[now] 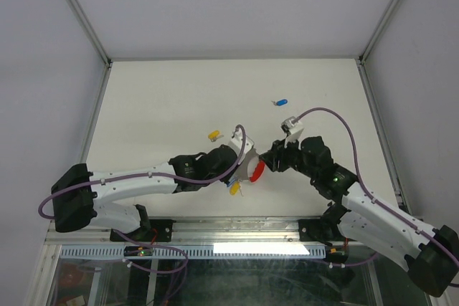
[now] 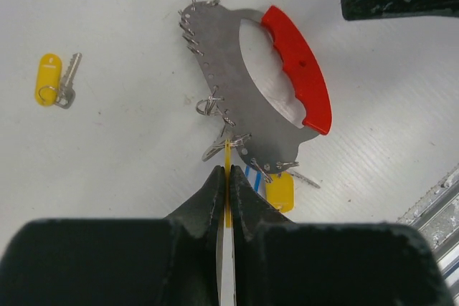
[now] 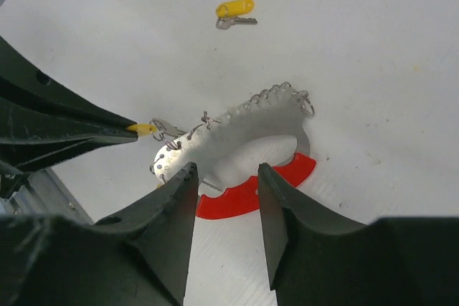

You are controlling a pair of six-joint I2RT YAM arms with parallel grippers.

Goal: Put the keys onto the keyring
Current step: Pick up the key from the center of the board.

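**Threading a yellow key at the keyring's edge**

Step in hand: getting one key onto a small ring. Left gripper [image 2: 228, 171] is clenched on a yellow-capped key [image 2: 228, 154], seen edge-on, its tip at the wire rings on the near rim of the keyring [image 2: 229, 84]. Whether it has caught a ring I cannot tell.

Right gripper [image 3: 227, 170] is partly open, one finger on each side of the red strip [image 3: 254, 193], gripping nothing. It looks set to pinch the strip.

Keyring position: lying flat on the worktop [image 1: 165, 98], between the two grippers, near the front edge.

Next move, as a judgement: the right gripper steadies the keyring, then the left eases the key's loop into a ring. This needs fine alignment, since the rings are tiny and may slide.

Count:
- Keyring: one.
- Yellow keys: three. One is held. One is loose [image 1: 214, 135], at roughly 10 o'clock from the keyring. One [image 2: 281, 193] is touching its near rim at 7 o'clock.
- Blue keys: two, one [image 1: 281, 101] well apart at 1 o'clock, one beside the yellow key at 7 o'clock.
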